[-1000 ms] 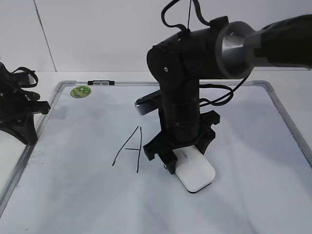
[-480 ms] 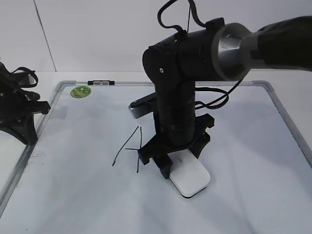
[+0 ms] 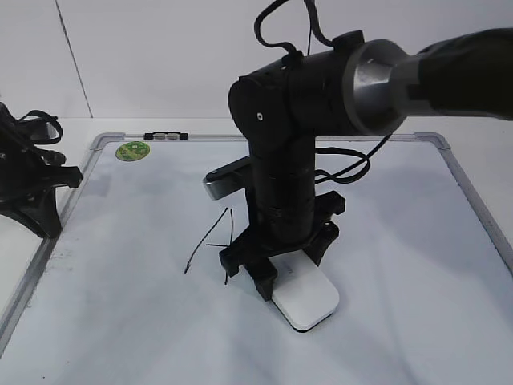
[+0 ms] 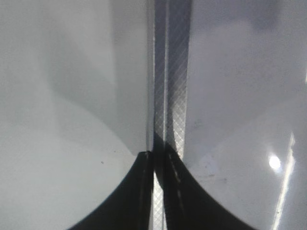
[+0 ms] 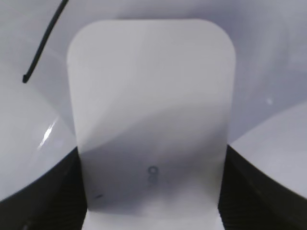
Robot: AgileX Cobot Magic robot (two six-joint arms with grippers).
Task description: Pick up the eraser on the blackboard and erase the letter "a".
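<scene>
The white eraser [image 3: 309, 301] lies flat on the blackboard [image 3: 120, 321], a white board with a grey frame. My right gripper [image 3: 276, 269] holds its far end, just right of a tall angular "A" [image 3: 204, 241]. In the right wrist view the eraser [image 5: 151, 110] fills the space between the fingers [image 5: 151, 196], with one black stroke [image 5: 45, 45] at the upper left. No small cursive "a" shows; the arm hides part of the board. My left gripper [image 3: 36, 188] rests at the board's left edge, fingers [image 4: 154, 160] together over the frame [image 4: 175, 72].
A round green sticker [image 3: 133, 150] sits in the board's far left corner, with a small black-and-white clip [image 3: 166, 136] on the top frame beside it. The right arm stands over the board's middle. A pale wall is behind.
My right gripper has slid the eraser left and toward the front, closer to the "A". It still lies to the right of the right stroke. The left arm has not moved.
</scene>
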